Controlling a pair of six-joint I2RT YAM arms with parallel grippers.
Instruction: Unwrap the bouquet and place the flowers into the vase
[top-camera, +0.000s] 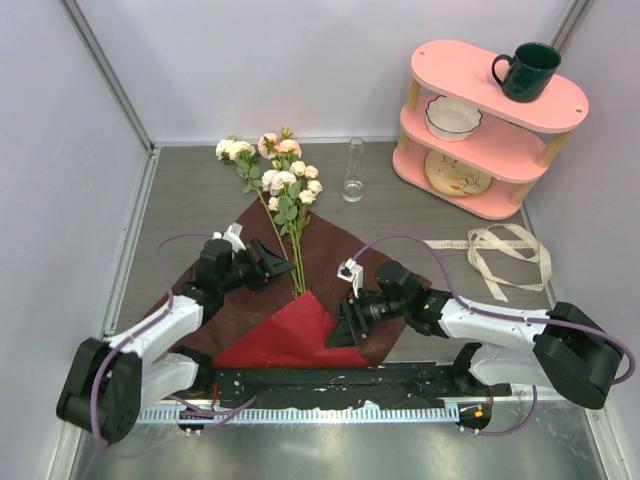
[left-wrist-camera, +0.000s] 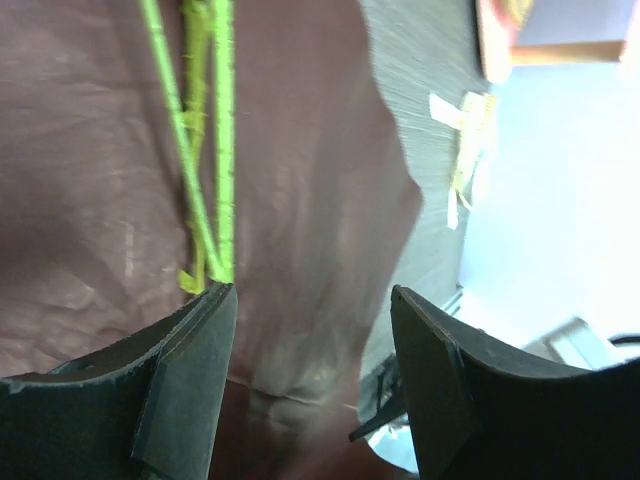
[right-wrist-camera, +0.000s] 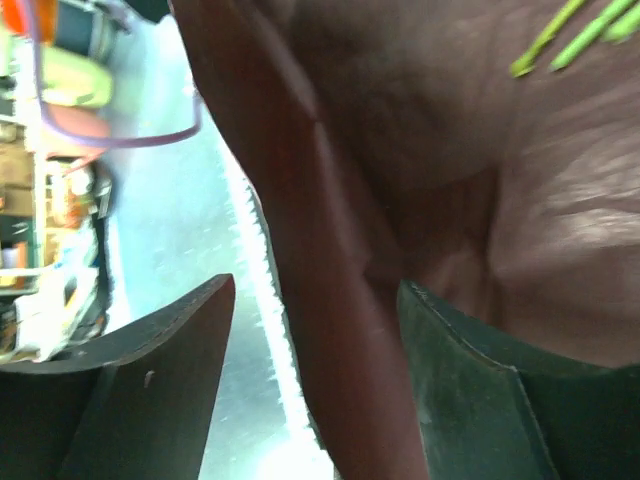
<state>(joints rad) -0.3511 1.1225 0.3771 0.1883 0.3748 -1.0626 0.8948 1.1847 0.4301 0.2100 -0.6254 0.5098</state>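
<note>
Grey wood-grain table (top-camera: 190, 190) carries the whole job, with the dark red paper (top-camera: 340, 245) still folded over at the near side and the ribbon (top-camera: 510, 255) lying off to the right, so the unwrapping looks nearly done. Nearest, the right gripper (top-camera: 345, 325) hangs low over the paper's near fold, fingers apart and clamped on nothing. A little farther, the left gripper (top-camera: 275, 262) sits just beside the green stems (top-camera: 297, 255), fingers also apart; its wrist view shows the stem ends at the tip of one finger, not between the two.

The flowers (top-camera: 285, 180) lie on the paper, heads pointing away. Beyond them the vase (top-camera: 353, 170) stands upright, apart from the blooms.

The left gripper should probably shift sideways to straddle all the stems, close gently low down, then lift and tip the bunch upright. The neck is narrow, so stray stems could miss it.
</note>
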